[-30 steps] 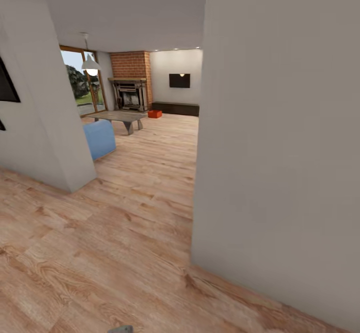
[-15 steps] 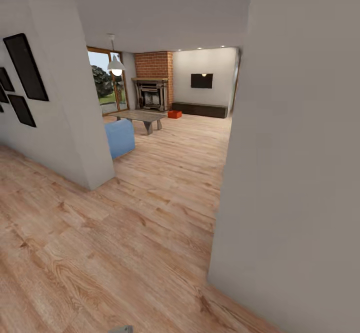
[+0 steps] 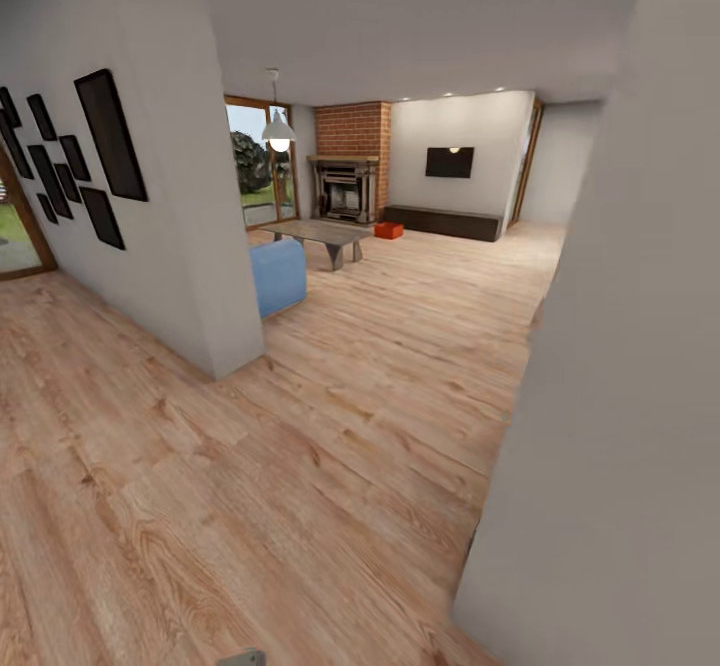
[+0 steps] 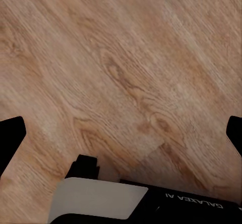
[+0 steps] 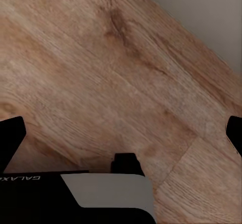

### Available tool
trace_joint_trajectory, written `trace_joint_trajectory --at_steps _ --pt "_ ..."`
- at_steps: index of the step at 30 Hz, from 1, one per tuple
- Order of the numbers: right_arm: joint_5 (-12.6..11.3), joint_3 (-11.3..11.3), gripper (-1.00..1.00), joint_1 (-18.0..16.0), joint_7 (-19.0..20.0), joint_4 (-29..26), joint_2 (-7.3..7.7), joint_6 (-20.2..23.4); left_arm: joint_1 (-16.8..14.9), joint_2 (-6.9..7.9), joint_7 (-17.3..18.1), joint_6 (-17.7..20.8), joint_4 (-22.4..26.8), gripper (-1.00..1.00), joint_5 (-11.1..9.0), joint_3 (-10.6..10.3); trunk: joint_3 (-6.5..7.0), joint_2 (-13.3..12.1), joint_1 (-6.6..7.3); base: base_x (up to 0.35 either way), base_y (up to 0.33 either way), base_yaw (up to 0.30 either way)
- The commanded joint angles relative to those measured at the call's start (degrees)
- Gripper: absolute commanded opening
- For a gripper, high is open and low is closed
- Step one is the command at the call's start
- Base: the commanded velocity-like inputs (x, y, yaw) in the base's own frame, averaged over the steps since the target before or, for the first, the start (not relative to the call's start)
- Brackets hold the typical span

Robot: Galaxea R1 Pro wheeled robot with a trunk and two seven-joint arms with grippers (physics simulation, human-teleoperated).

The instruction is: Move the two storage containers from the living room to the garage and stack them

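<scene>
Far across the living room, one orange-red storage container [image 3: 389, 231] sits on the wood-plank floor, between the brick fireplace [image 3: 348, 186] and the low dark bench [image 3: 443, 223]. It is small in the head view and I cannot make out its details. My left gripper [image 4: 121, 133] hangs over bare wood planks, open, with its black fingertips [image 4: 11, 135] spread wide and nothing between them. My right gripper [image 5: 121, 133] is likewise open over the planks, close to a white wall's foot [image 5: 201, 22].
A white wall corner [image 3: 610, 426] stands close on my right, and another wall [image 3: 170, 226] with black frames stands on the left. Between them wood floor [image 3: 380, 366] runs into the living room, past a blue seat [image 3: 279, 277] and a grey coffee table [image 3: 320, 236].
The whole head view has shifted: the camera moved, the right wall slid toward the picture's edge, and more of the living room and the framed left wall came into sight.
</scene>
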State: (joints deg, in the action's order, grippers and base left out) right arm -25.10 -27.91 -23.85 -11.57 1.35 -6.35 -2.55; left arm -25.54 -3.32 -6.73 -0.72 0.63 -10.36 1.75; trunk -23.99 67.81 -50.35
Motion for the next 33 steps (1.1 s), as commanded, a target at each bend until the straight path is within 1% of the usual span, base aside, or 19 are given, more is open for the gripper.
trace_joint_trajectory --at_steps 1,11,18,27,33 --pt "-0.57 -0.48 1.00 -0.06 -0.06 0.14 -0.05 -0.26 -0.04 -0.02 -0.12 -0.07 -0.01 1.00 -0.32 0.14 -0.06 0.03 -0.04 0.336 0.000 0.229" --pt "-0.57 -0.48 1.00 -0.06 -0.03 0.14 -0.17 -0.18 -0.04 -0.02 -0.12 -0.07 -0.01 1.00 -0.31 0.15 -0.06 0.03 -0.04 0.336 0.000 0.192" --pt "-0.57 -0.48 1.00 -0.06 -0.03 0.14 -0.15 -0.18 -0.04 0.05 -0.12 -0.13 -0.01 1.00 -0.34 0.18 -0.06 0.03 -0.04 0.325 0.000 0.120" --pt "-0.57 -0.48 1.00 -0.06 -0.03 0.14 -0.15 -0.18 -0.04 0.10 -0.13 -0.12 -0.01 1.00 -0.29 0.19 -0.06 0.03 -0.04 0.067 0.003 0.012" --pt "-0.57 -0.48 1.00 -0.06 -0.03 0.14 -0.15 -0.18 -0.04 0.07 -0.12 -0.08 -0.01 1.00 -0.35 0.19 -0.06 0.03 -0.04 0.148 0.189 0.000"
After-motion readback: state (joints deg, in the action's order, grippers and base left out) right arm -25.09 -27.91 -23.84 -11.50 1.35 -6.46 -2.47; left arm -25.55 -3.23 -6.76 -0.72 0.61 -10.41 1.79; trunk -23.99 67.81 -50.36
